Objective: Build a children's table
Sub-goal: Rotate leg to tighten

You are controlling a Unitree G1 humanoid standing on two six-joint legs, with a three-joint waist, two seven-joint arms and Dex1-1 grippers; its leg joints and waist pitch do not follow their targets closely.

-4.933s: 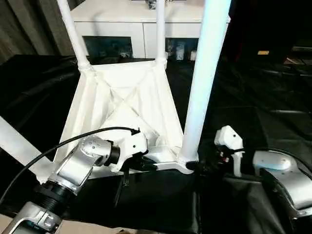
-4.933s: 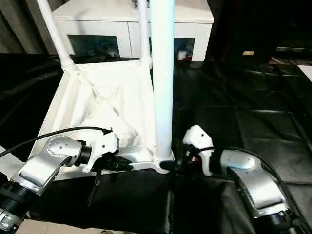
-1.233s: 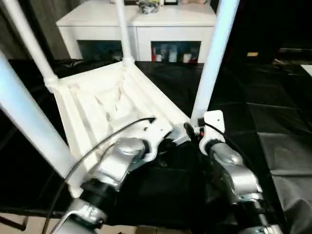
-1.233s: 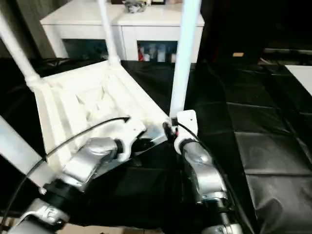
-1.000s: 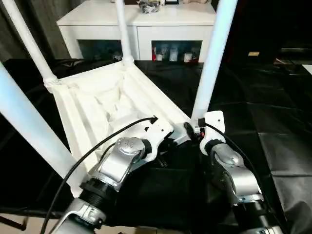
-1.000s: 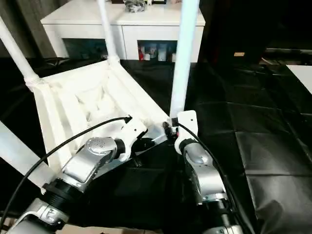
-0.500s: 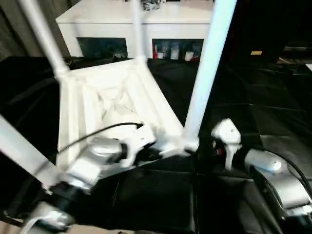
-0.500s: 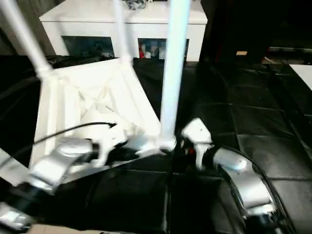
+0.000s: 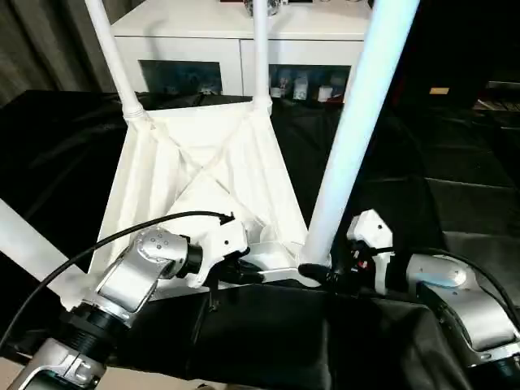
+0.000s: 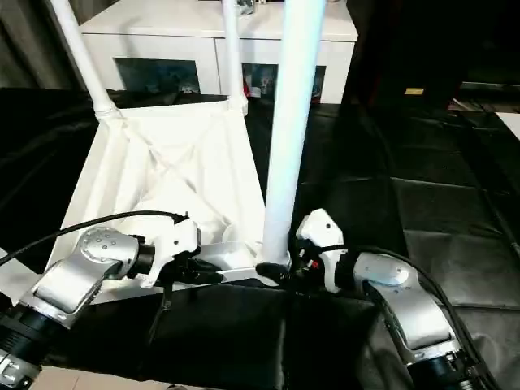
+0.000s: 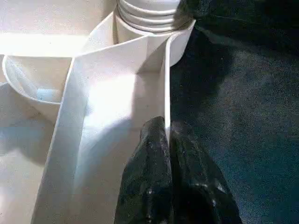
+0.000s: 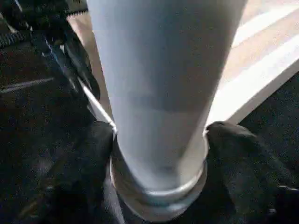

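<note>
The children's table lies upside down on the black cover, its white ribbed tabletop (image 9: 203, 179) facing up. Two legs (image 9: 114, 61) stand in the far corner sockets. A thick leg (image 9: 349, 138) rises from the near right socket, and another (image 9: 24, 240) crosses the near left corner. My left gripper (image 9: 244, 275) is shut on the tabletop's thin near rim (image 11: 166, 93), close to that socket. My right gripper (image 9: 321, 276) reaches in from the right, its fingers (image 12: 229, 140) pressed on both sides of the near right leg's base (image 12: 159, 116).
A white cabinet (image 9: 236, 32) with glass-fronted shelves stands behind the table. Black sheeting (image 9: 455, 162) covers the work surface to the right and in front. A black cable (image 9: 106, 240) loops over my left forearm.
The whole picture has shifted with the camera. The tabletop now sits squarer to me than a second ago, and my right forearm comes in more from the right. Both grippers stay at the near right corner.
</note>
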